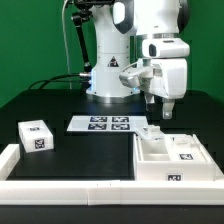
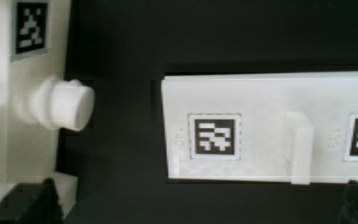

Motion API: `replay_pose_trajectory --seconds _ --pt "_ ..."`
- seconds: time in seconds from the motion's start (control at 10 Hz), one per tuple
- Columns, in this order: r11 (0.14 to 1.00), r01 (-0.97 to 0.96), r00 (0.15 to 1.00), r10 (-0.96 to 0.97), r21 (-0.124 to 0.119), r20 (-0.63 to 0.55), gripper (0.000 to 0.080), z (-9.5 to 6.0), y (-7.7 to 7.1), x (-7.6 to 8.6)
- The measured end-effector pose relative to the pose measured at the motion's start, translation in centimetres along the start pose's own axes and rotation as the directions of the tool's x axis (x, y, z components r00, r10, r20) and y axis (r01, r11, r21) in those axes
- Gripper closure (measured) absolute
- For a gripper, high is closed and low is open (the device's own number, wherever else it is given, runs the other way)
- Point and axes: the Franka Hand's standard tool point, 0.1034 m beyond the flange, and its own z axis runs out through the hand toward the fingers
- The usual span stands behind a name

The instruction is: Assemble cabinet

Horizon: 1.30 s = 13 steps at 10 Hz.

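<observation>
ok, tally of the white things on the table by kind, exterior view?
cabinet: 1 (may be more than one piece, cannot tell)
small tagged block: 1
marker board: 1
border rail: 1
Total: 4

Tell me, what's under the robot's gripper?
A white panel sits below the open gripper, showing black-and-white tags. What's under the panel is covered, so I can't see it.
</observation>
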Motion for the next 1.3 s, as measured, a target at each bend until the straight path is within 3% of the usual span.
replay_pose_trajectory --seconds 0.9,1.3 --pt "0.999 -0.020 0.999 0.021 0.042 -0.036 0.0002 3.5 -2.6 1.3" --pt "0.998 -0.037 0.998 0.040 0.058 -0.038 0.0002 4.3 -3.4 0.7"
